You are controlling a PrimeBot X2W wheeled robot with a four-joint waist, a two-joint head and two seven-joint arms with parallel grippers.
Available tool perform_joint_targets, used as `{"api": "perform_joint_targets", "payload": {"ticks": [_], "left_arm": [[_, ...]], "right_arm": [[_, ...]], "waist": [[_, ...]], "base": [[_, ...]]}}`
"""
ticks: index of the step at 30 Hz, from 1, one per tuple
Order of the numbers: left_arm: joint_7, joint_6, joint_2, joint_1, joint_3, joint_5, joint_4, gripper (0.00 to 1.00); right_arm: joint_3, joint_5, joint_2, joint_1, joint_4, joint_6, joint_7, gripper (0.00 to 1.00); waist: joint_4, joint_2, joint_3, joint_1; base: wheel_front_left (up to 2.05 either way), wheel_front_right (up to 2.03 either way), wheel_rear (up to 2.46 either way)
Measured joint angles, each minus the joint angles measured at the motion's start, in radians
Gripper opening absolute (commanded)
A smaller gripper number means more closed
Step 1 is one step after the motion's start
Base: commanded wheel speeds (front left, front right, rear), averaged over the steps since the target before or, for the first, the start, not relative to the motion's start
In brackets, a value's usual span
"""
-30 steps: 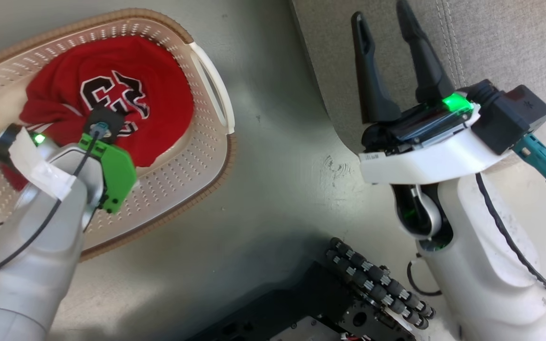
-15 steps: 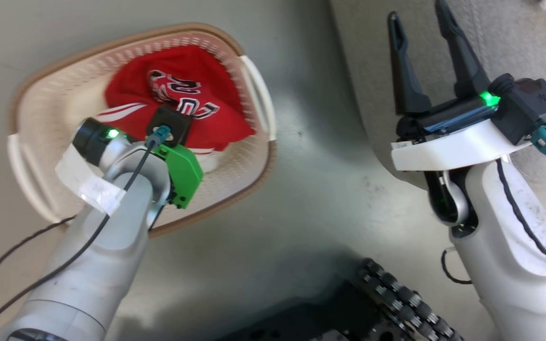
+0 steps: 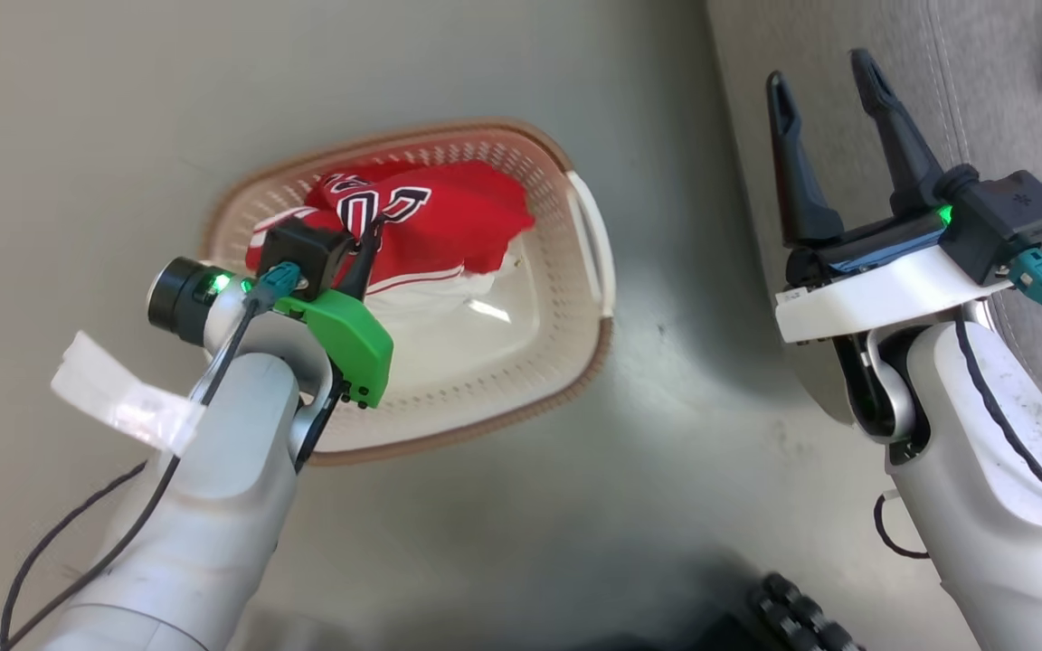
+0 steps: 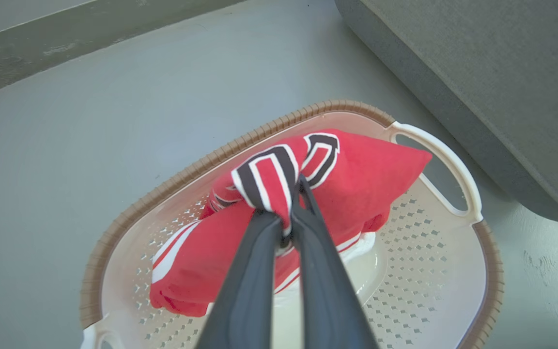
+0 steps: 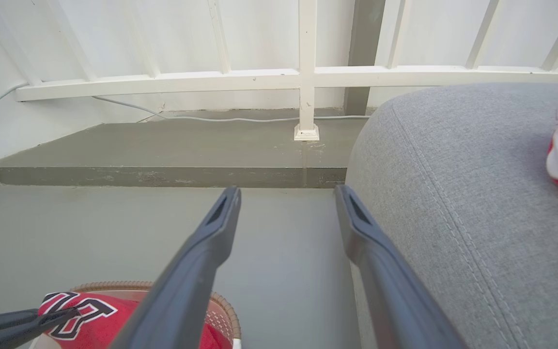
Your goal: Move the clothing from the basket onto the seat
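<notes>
Left gripper [image 4: 286, 203] pinching red clothing [image 4: 371, 169] over basket [image 4: 429, 271] — perhaps partly resting inside; right gripper [image 3: 821, 72] wide, empty.

Bare floor [image 3: 693, 389] between basket [image 3: 485, 145] and seat [image 3: 1009, 72], white railing [image 5: 306, 72] beyond

Left claw [image 4: 291, 194] pinched shut, right claw [image 3: 821, 70] spread wide.
The left arm [image 3: 204, 506] reached up from the lower left of the head view, its wrist tipped downward, and the claw's two dark fingers pressed together on a fold of the red jersey [image 4: 371, 169]. The right arm [image 3: 982, 470] rose from the lower right, its claw pointing forward with fingers well parted and nothing between them.
</notes>
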Motion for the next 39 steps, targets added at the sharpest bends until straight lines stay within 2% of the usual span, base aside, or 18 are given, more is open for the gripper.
{"api": "perform_joint_targets", "payload": {"ticks": [11,17,39], "left_arm": [[-0.006,0.0,-0.003,0.082,0.053,-0.061,-0.091,0.0],[-0.006,0.0,-0.004,0.116,0.096,-0.063,-0.21,0.0],[-0.009,0.001,-0.004,0.313,0.136,-0.083,-0.594,0.0]], "right_arm": [[0.012,0.017,0.0,0.055,0.078,0.011,0.0,1.0],[0.018,0.028,0.0,0.101,0.122,0.018,0.005,1.0],[0.096,0.07,0.047,0.227,0.191,0.055,0.047,1.0]], "waist": [[0.087,0.0,-0.177,-0.0001],[0.115,0.0,-0.267,-0.0001],[0.163,0.0,-0.574,-0.0001]], "base": [[0.0,0.0,0.0],[0.0,0.0,0.0],[0.0,0.0,0.0]]}}
